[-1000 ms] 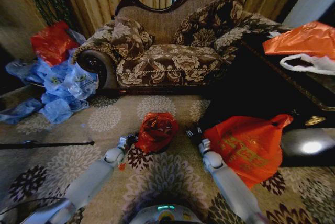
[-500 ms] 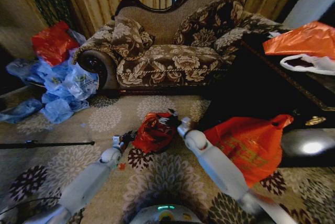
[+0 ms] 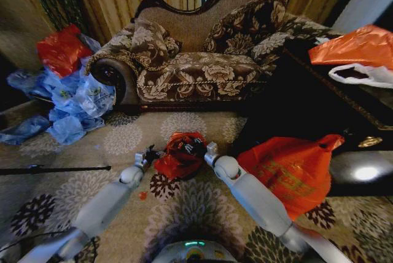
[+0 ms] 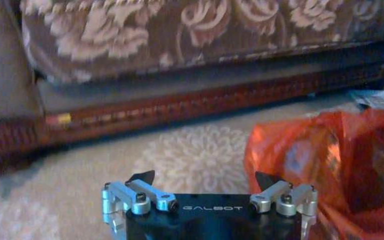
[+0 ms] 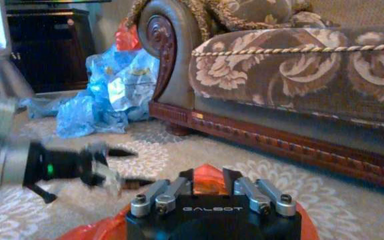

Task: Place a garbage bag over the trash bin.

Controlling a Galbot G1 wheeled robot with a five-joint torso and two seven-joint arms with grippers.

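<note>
Sitting on floral carpet point(image 3: 184, 214) in front of patterned sofa point(image 3: 202, 60): thin crinkly red-orange garbage bag point(image 3: 179, 155) draped over small black trash bin point(image 3: 191, 173), bin mostly hidden. Left gripper point(image 4: 209, 181) just beside bag's left side, fingers open, nothing between. Right gripper point(image 5: 209, 175) at bag top, fingers closing on bag edge
</note>
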